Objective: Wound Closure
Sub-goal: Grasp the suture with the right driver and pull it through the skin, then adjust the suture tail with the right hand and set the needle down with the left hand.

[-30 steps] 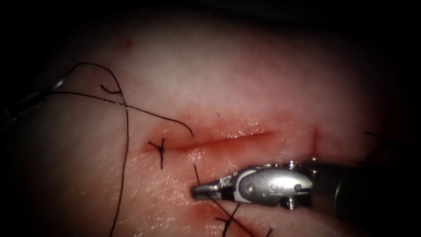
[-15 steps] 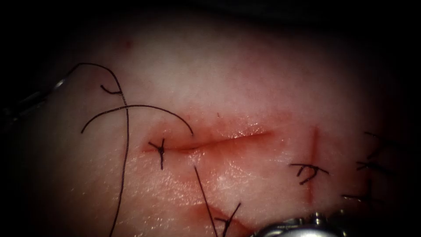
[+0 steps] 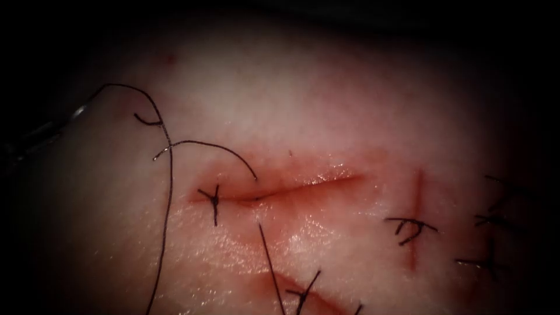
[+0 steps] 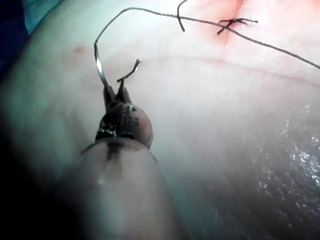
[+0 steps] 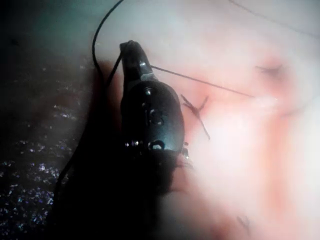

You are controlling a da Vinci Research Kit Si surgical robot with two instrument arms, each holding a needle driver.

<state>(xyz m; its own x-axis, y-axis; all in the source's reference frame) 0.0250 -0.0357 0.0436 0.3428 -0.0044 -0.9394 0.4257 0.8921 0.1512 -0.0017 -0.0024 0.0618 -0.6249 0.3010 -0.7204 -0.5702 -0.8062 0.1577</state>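
In the endoscope view the tissue (image 3: 326, 99) is seen with its cut (image 3: 291, 188) running across the middle of the frame. A finished stitch (image 3: 213, 199) sits at the cut's left end, and another stitch (image 3: 410, 227) crosses a short red line at the right. A long thread (image 3: 168, 192) hangs down the left side of the frame, and a shorter curl of it ends at the cut's upper edge. At the far left edge the needle (image 3: 81, 109) is faintly seen as a bright sliver, well apart from the cut and not in the tissue.

In the left wrist view the left tool (image 4: 114, 93) is shown with its jaws closed on the needle (image 4: 99, 70) at one end of its curve. The needle is held clear of the tissue, and the thread (image 4: 150, 10) arcs away from its free end toward a stitch (image 4: 231, 23).

In the right wrist view the right tool (image 5: 131, 50) is seen over the tissue with its jaws pressed together on the thread (image 5: 200, 82), which runs taut from the tip toward the cut. A knotted stitch (image 5: 196, 111) lies just beside the tool's body.
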